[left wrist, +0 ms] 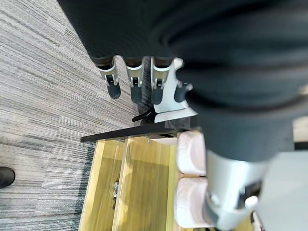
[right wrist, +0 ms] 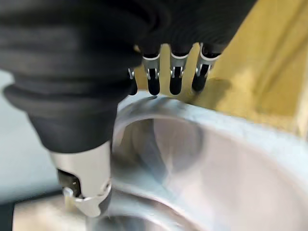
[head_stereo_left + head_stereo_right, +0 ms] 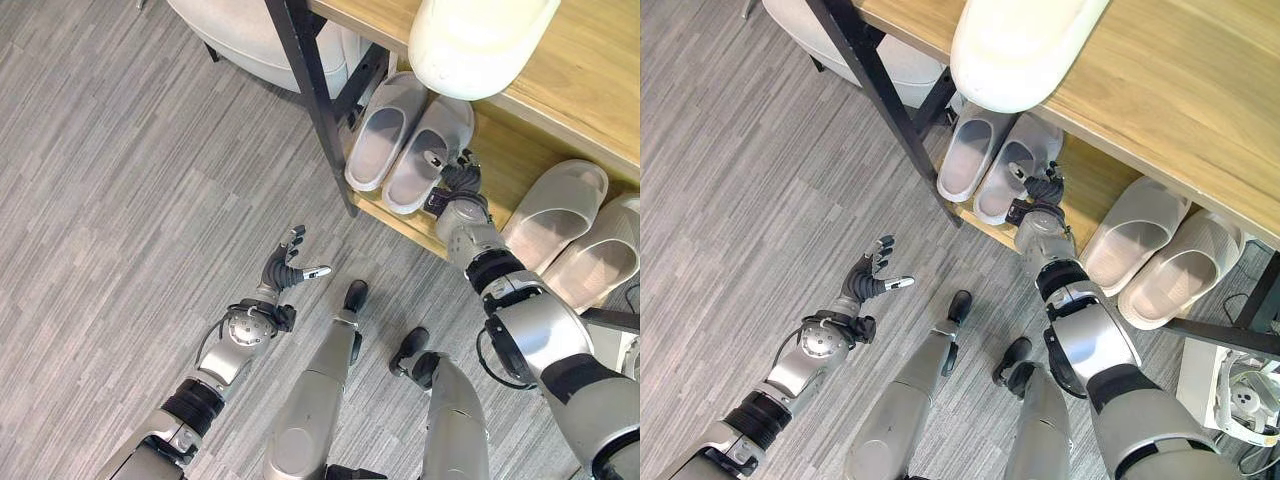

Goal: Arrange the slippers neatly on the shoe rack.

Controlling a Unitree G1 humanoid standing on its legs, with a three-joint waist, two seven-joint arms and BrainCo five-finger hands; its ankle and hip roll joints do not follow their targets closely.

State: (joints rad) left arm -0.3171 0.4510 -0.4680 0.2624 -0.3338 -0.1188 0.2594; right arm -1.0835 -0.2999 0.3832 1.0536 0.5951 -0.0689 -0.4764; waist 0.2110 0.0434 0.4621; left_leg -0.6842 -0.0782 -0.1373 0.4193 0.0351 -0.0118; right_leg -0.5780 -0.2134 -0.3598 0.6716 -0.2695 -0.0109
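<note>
Slipper alignment on the shoe rack point(image 3: 400, 215) lower shelf

Right hand point(image 3: 455, 180) with straight fingers against slipper point(image 3: 425, 155) beside its mate point(image 3: 380, 130) — nothing grasped; left hand point(image 3: 285, 268) relaxed, empty. Risk: overpush — skewed pair.

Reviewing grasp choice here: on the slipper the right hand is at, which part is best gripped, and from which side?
Probably the heel rim, approached from the rack's open front. The slipper lies flat on the lower shelf, toe pointing inward under the top board, close beside its pair, so only the heel end and outer side are free. The right hand is at the outer side, fingers straight.
</note>
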